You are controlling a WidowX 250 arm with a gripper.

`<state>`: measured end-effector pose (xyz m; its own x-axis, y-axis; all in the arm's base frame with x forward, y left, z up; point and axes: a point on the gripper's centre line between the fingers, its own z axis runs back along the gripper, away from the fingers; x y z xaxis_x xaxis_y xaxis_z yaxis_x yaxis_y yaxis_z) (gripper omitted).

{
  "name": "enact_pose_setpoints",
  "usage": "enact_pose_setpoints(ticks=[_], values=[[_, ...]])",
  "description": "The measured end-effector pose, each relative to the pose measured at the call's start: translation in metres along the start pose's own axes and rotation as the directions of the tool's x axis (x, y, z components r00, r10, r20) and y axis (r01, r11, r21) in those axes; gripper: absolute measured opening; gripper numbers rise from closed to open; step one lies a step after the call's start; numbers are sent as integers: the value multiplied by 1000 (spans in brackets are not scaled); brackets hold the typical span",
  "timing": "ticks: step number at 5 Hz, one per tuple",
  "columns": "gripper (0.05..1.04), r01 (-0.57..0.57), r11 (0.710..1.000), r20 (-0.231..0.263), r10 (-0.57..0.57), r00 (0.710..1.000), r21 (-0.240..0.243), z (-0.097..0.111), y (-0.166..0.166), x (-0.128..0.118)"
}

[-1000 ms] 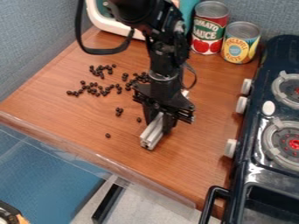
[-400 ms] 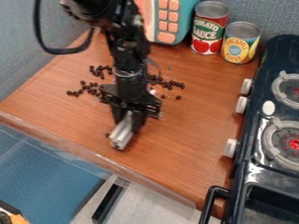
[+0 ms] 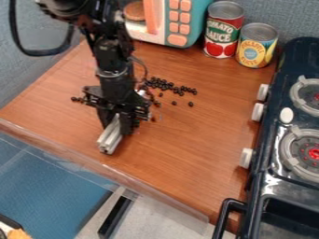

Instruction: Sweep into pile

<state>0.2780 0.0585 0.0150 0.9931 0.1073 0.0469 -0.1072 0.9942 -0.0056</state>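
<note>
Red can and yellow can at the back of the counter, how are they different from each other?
The red can is taller than the yellow can. The red can's label has a green patch with tomatoes below, while the yellow can's is yellow with blue. The red can stands closer to the toy microwave; the yellow can is closer to the stove. Both are upright, round, and have silvery tops.

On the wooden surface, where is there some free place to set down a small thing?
The widest bare patch lies between the silver bar and the stove. Another lies between the dark beads and the cans. It is crowded around the end effector, with beads close beside it.
</note>
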Motion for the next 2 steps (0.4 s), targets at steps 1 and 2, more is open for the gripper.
enact_pose_setpoints(ticks=[1,2], values=[[385,-25,1000,10,25,1000,8,0,10,0],[385,4,999,104,-8,995,39,30,-17,7]])
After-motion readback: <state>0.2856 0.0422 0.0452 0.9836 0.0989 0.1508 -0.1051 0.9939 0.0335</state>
